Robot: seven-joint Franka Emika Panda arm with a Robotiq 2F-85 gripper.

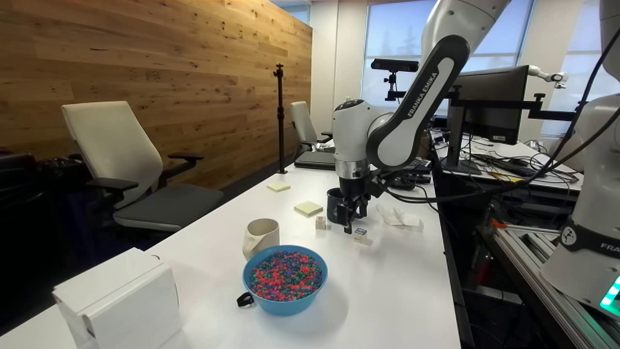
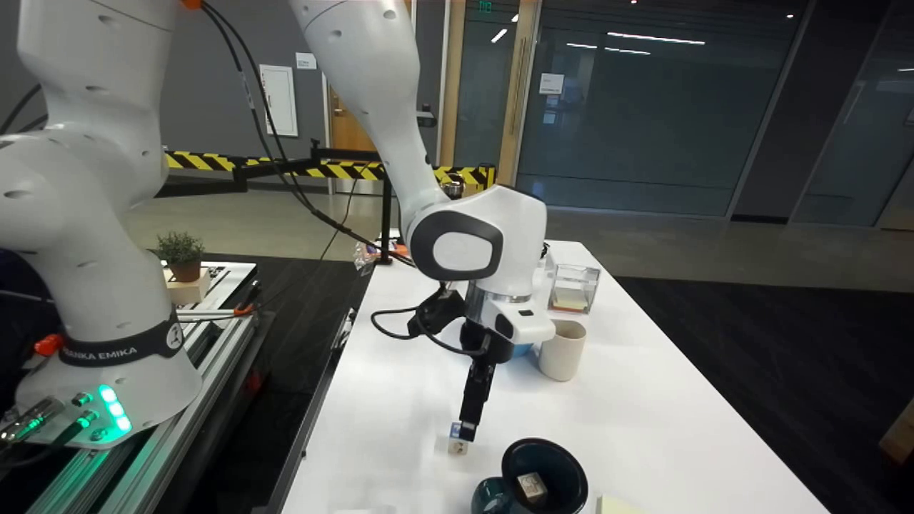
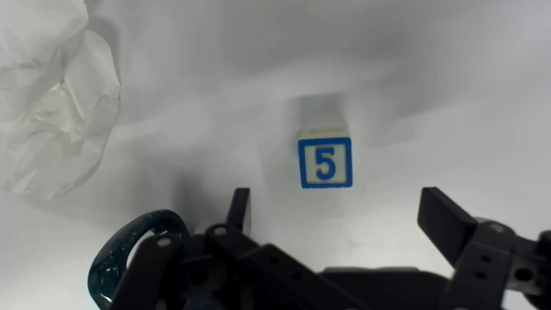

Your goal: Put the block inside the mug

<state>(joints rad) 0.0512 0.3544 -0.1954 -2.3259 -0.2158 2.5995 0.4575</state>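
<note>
A small block with a blue-framed 5 (image 3: pixel 326 162) lies on the table ahead of my fingertips in the wrist view. It also shows in both exterior views (image 1: pixel 360 236) (image 2: pixel 458 446). My gripper (image 3: pixel 333 204) is open and empty, pointing down close to this block (image 1: pixel 355 222) (image 2: pixel 468 428). The dark mug (image 1: pixel 334 206) stands upright beside the gripper; a pale block (image 2: pixel 532 487) shows inside the mug (image 2: pixel 570 467) in an exterior view. Only its handle (image 3: pixel 107 267) shows clearly in the wrist view, by the left finger. Another pale block (image 1: pixel 320 223) lies on the table near the mug.
Crumpled white tissue (image 3: pixel 60 103) lies beside the mug handle. A cream handleless-side cup (image 1: pixel 261 235) and a blue bowl (image 1: pixel 283 309) of colourful bits stand farther along the table. Yellow note pads (image 1: pixel 308 209), a white box (image 1: pixel 116 300) and a clear box (image 2: pixel 573 289) also stand there.
</note>
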